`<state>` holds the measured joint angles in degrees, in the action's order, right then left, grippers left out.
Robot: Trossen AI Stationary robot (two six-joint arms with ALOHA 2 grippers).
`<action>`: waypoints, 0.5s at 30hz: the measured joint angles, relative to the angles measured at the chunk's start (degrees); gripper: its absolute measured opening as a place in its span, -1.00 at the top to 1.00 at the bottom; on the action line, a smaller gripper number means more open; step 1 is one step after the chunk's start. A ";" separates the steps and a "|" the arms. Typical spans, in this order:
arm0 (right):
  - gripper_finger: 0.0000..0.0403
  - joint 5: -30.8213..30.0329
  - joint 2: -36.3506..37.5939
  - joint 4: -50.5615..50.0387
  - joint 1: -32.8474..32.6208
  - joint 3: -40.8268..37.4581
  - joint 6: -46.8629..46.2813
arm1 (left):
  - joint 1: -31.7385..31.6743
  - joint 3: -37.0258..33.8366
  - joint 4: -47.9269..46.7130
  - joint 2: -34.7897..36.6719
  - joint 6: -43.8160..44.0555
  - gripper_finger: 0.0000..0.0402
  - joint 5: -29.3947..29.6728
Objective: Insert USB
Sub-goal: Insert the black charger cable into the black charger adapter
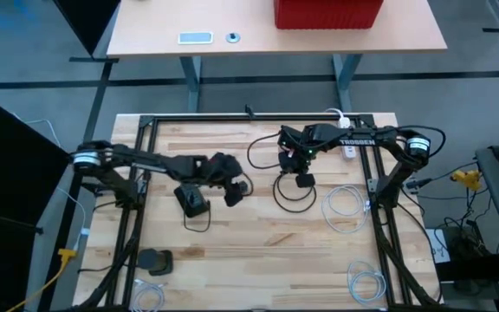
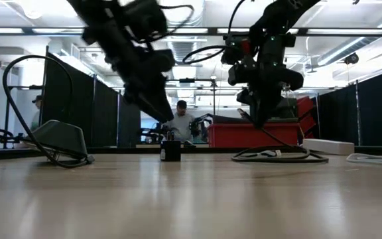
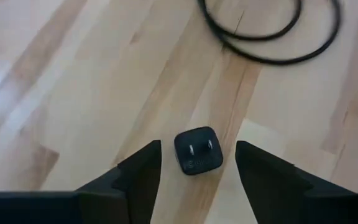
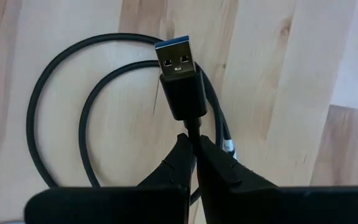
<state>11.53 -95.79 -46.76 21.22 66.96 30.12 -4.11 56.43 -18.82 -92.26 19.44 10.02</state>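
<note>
White "TROSSEN" lettering on right arm [image 1: 353, 141]

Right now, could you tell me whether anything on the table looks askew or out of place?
Nothing looks damaged or spilled. The charger block lies prongs-up on the wood between the open left end effector fingers. The right end effector pinches the cable just behind the USB plug, lifted above its coil.

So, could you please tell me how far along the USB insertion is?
Done: the right hand has the USB cable pinched just behind its plug, lifted off the table. In hand: the open left hand hovers over the charger block. Left: grasping it and mating them.
</note>
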 joint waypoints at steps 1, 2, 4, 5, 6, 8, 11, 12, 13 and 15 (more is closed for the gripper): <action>1.00 0.00 0.00 0.00 0.11 0.00 -0.58 | -0.03 2.47 -3.56 -1.52 1.30 0.00 -0.02; 1.00 0.00 0.00 -0.06 0.17 0.00 -1.14 | -0.03 4.69 -6.72 -3.08 2.27 -0.01 -0.02; 1.00 -0.04 0.00 -0.70 0.28 0.00 -2.11 | -0.03 8.22 -11.63 -6.12 4.10 -0.04 -0.02; 1.00 -0.06 0.00 -1.34 0.30 0.00 -2.25 | -0.03 9.67 -13.39 -7.66 5.08 -0.06 -0.03; 1.00 -0.09 0.00 -2.06 0.33 0.00 -2.34 | -0.03 11.10 -14.75 -9.03 5.98 -0.08 -0.04; 1.00 -0.14 0.00 -3.08 0.48 -0.02 -2.42 | -0.07 14.22 -17.16 -11.17 6.84 -0.12 -0.05; 1.00 -0.14 0.00 -3.32 0.56 -0.04 -2.52 | -0.10 18.62 -19.57 -13.23 7.91 -0.18 -0.05; 1.00 -0.14 0.00 -3.44 0.56 -0.04 -2.66 | -0.12 19.68 -19.76 -13.65 8.43 -0.20 -0.06; 1.00 -0.14 0.00 -3.53 0.56 -0.04 -2.89 | -0.12 20.44 -19.90 -14.07 9.09 -0.21 -0.06; 1.00 -0.14 0.00 -3.63 0.56 -0.04 -3.42 | -0.15 21.23 -20.82 -14.58 11.14 -0.22 -0.06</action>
<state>11.40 -95.79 -50.40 21.78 66.92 26.70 -4.26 77.66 -39.64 -106.85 30.58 9.96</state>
